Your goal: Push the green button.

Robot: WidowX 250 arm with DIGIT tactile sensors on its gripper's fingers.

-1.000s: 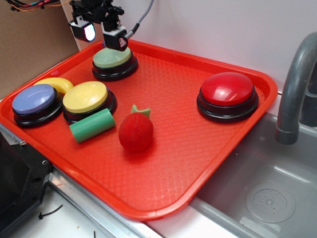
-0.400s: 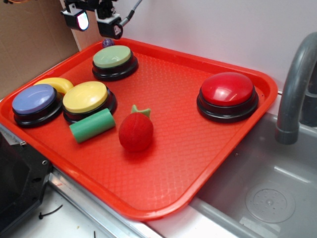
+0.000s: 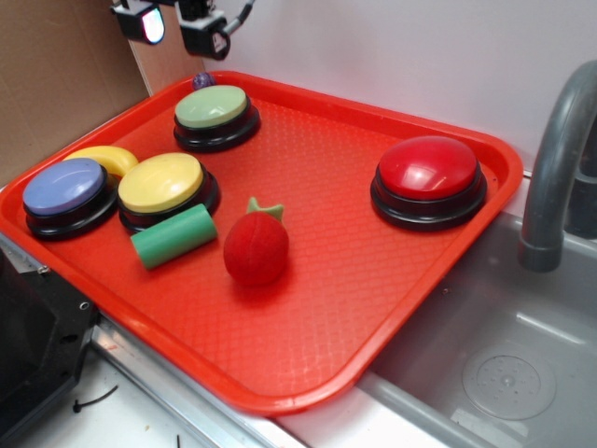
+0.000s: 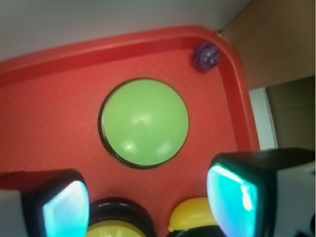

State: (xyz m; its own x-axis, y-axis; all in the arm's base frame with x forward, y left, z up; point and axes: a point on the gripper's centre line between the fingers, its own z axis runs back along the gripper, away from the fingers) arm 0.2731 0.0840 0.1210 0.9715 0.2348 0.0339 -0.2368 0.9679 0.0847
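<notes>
The green button (image 3: 212,107) (image 4: 144,122), a pale-green dome on a black base, sits at the back left of the red tray (image 3: 308,159). My gripper (image 3: 177,26) (image 4: 148,205) hangs well above it and a little behind, near the top edge of the exterior view. Its two fingers (image 4: 234,197) stand wide apart with nothing between them. In the wrist view the green button lies straight below, ahead of the fingertips, untouched.
On the tray: a yellow button (image 3: 161,182), blue button (image 3: 63,188), red button (image 3: 428,169), green foam cylinder (image 3: 173,235), red plush ball (image 3: 256,247), yellow banana-like piece (image 3: 110,159), small purple ball (image 3: 202,80). A sink with faucet (image 3: 555,159) lies right.
A second ago the gripper was down at the green button's back edge. It has since risen straight up and away, and now hangs clear above it, still open.
</notes>
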